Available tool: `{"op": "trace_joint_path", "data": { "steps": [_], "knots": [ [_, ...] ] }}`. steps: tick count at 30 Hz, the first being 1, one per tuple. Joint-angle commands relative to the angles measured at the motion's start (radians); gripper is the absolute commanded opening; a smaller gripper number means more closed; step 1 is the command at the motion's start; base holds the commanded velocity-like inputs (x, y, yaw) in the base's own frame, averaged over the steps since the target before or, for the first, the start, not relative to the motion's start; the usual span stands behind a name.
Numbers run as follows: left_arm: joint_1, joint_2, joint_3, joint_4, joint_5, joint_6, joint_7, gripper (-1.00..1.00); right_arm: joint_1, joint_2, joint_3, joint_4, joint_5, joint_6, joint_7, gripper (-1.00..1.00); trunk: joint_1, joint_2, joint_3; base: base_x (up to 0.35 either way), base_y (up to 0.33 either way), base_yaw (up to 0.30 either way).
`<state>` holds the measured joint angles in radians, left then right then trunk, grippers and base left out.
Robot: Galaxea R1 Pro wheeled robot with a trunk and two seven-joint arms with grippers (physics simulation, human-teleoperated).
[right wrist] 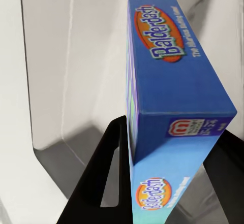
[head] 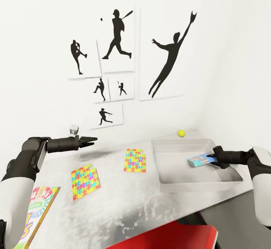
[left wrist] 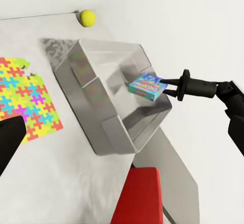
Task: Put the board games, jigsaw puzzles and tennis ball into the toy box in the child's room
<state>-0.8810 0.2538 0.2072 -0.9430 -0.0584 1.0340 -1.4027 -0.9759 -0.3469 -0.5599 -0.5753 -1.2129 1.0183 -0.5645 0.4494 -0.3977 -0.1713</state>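
Blue and boxed, the board game (head: 200, 160) hangs pinched in the right gripper (head: 215, 157) over the right side of the toy box (head: 177, 181), apparently held clear of the walls so it can drop straight in. Its long axis runs left-right, free end pointing left toward the box's middle. The left gripper (head: 91, 140) hovers over the table (head: 113, 204) at far left, fingers spread wide open, carrying nothing.
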Motion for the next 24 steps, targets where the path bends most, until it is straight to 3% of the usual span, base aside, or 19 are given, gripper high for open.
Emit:
{"op": "trace_joint_path", "data": {
  "steps": [1, 7, 23, 24],
  "knots": [
    [-0.001, 0.0, 0.001, 0.0, -0.006, 0.011, -0.007, 1.0, -0.001, 0.0, -0.012, -0.001, -0.011, 0.002, -0.017, -1.0, 0.001, -0.002, -0.003, 0.0, 0.0, 0.0],
    [-0.001, -0.001, 0.001, 0.0, -0.006, 0.012, -0.007, 1.0, -0.001, -0.001, -0.046, -0.001, -0.011, 0.002, -0.049, -1.0, 0.001, -0.002, -0.005, 0.0, 0.0, 0.0],
    [-0.001, 0.0, 0.001, 0.0, -0.006, 0.012, -0.007, 1.0, -0.001, -0.001, -0.051, -0.001, -0.011, 0.0, -0.055, -1.0, 0.001, -0.002, -0.006, 0.0, 0.0, 0.0],
    [-0.001, 0.0, 0.001, 0.0, -0.006, 0.012, -0.007, 1.0, -0.001, -0.001, -0.051, -0.001, -0.011, 0.0, -0.055, 1.0, 0.001, -0.002, -0.006, 0.0, 0.0, 0.0]
  ]
}}
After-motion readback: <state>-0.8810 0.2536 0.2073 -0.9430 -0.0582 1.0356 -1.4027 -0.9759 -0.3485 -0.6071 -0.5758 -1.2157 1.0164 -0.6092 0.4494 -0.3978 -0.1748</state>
